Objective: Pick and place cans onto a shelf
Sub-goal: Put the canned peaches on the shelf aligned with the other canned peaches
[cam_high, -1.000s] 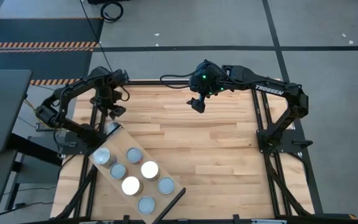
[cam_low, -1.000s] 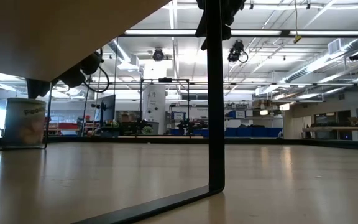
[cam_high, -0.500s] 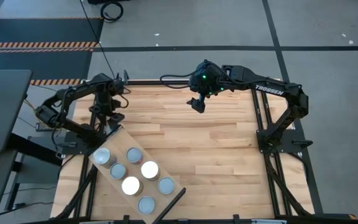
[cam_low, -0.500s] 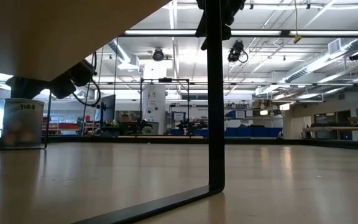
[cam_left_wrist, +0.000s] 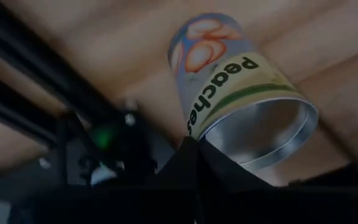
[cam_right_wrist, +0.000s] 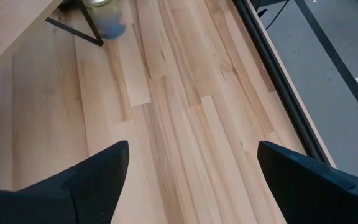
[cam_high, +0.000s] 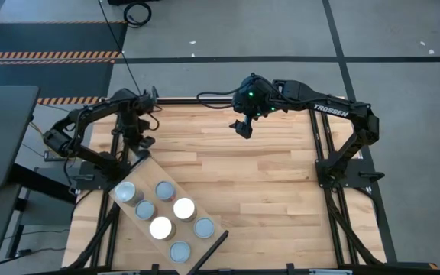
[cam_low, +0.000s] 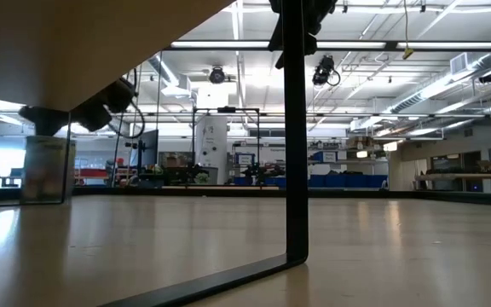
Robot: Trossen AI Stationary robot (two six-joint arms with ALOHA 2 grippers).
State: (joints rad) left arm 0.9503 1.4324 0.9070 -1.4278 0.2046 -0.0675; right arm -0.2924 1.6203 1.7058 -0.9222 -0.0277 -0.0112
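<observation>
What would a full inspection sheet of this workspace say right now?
Surface: wooden table, no spills seen.
Job's things: seven cans upright on the shelf; a peach can on the table by its far end.
Clutter: nothing seen.
Grippers: left gripper shut on the peach can's rim, holding it; right gripper open, above the table's far side.
Cables: black coil on the floor beyond the table.
Surroundings: striped floor tape; large lit hall.
</observation>
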